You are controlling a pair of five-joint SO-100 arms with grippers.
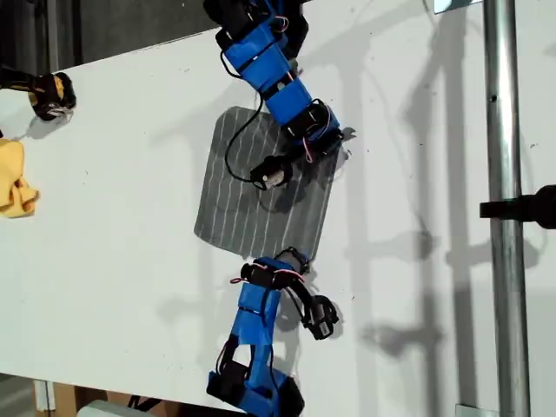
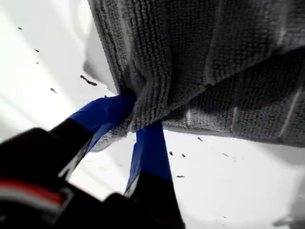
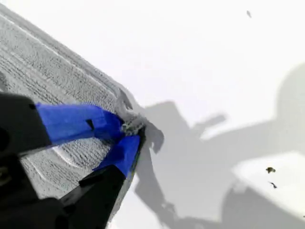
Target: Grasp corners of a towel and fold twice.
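Observation:
The dark grey towel [image 1: 252, 200] with thin white stripes lies mostly flat in the middle of the white table. My first gripper [image 1: 300, 257] comes from the exterior view's bottom and is shut on the towel's near right corner. In the first wrist view its blue fingers [image 2: 102, 114] pinch bunched cloth [image 2: 214, 57] of the towel. My second gripper [image 1: 345, 137] reaches down from the exterior view's top and is shut on the far right corner. The second wrist view shows my second gripper [image 3: 131, 131] clamping that corner tip [image 3: 127, 112] of the towel [image 3: 47, 71].
A yellow cloth [image 1: 13, 187] lies at the exterior view's left edge, with a black and yellow object [image 1: 48, 94] behind it. A metal pole [image 1: 504, 208] with a black clamp [image 1: 530, 207] stands at the exterior view's right. Bare white table [image 1: 417, 287] lies right of the towel.

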